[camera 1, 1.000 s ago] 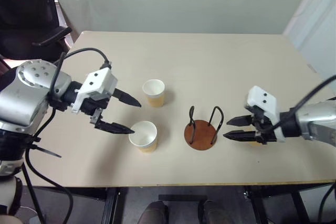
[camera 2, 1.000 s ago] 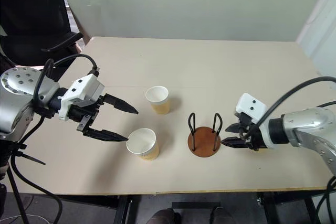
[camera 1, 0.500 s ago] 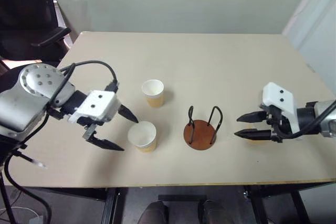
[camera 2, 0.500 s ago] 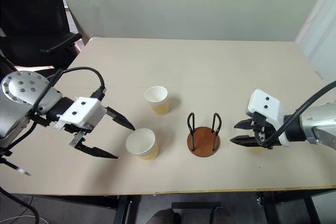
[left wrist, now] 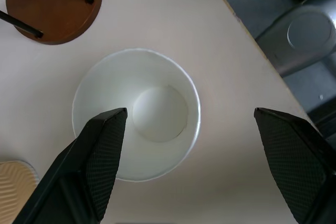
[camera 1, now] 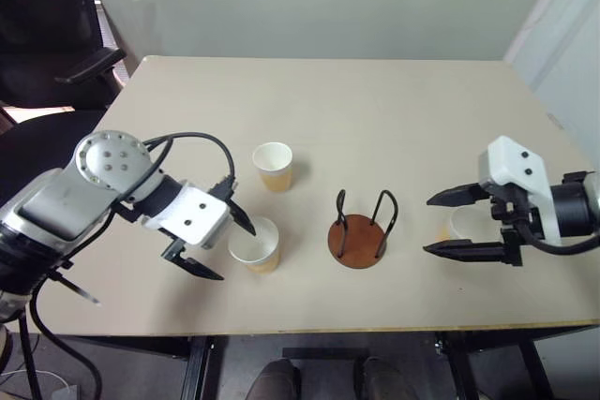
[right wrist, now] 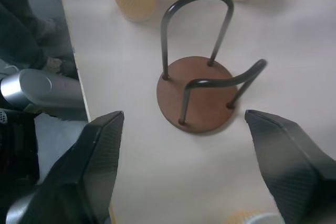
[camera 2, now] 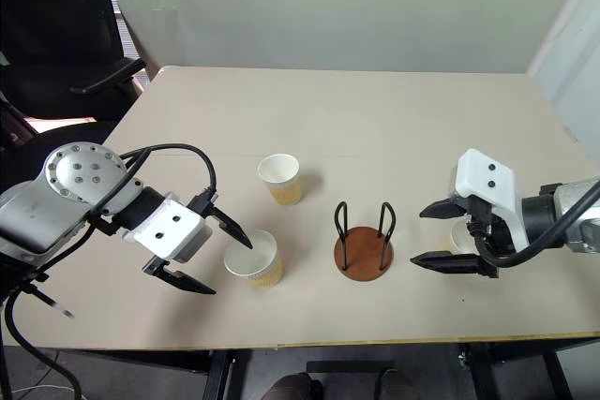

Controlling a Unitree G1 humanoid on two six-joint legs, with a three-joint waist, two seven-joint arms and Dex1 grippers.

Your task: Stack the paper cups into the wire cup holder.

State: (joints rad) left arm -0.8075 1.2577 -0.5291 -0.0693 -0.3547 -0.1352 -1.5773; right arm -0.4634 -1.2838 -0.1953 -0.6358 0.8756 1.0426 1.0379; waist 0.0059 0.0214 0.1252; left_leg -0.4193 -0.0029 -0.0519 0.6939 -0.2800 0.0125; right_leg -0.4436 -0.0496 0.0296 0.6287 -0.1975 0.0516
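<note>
Three paper cups stand on the table. The near cup sits partly between the spread fingers of my open left gripper, which hangs just over it; in the left wrist view one finger overlaps the cup's rim. A second cup stands farther back. The third cup shows between the wide-open fingers of my right gripper, untouched by them. The wire cup holder stands empty between both grippers and also shows in the right wrist view.
The beige table has bare surface behind the cups and holder. A black office chair stands off the far left corner. The table's front edge runs close below both grippers.
My right gripper has opened off the third cup and lifted a little. My left gripper has sunk and rolled, its fingers now straddling the near cup's side.
</note>
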